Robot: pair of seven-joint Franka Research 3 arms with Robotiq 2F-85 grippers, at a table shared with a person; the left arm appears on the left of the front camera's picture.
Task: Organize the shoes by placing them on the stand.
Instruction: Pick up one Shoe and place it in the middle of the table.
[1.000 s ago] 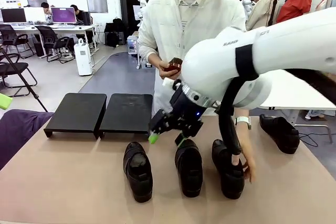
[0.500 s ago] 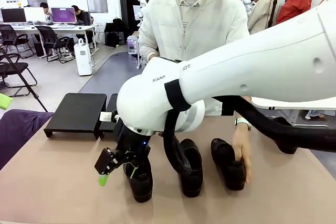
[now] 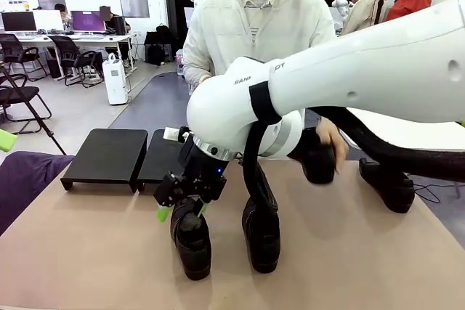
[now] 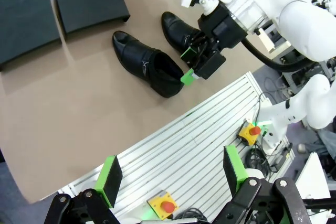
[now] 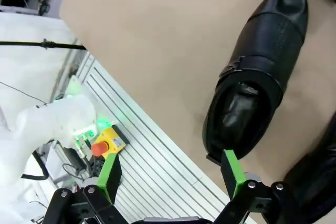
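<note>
As it lies, shoe (image 3: 195, 248) faces stand (image 3: 109, 152).

We see our left gripper (image 4: 171, 174) with its jaws spread wide. Just beyond them lies a ribbed metal frame (image 4: 205, 129), and between them a yellow box with a red button (image 4: 164, 204). Farther ahead of the jaws spreads the tan tabletop (image 4: 73, 114), where two black shoes (image 4: 143, 66) lie side by side. The right gripper (image 4: 190, 65), jaws parted, hangs at the heel of the nearer shoe. Farthest ahead and to the left we find the stand (image 4: 86, 1), two black platforms side by side.
</note>
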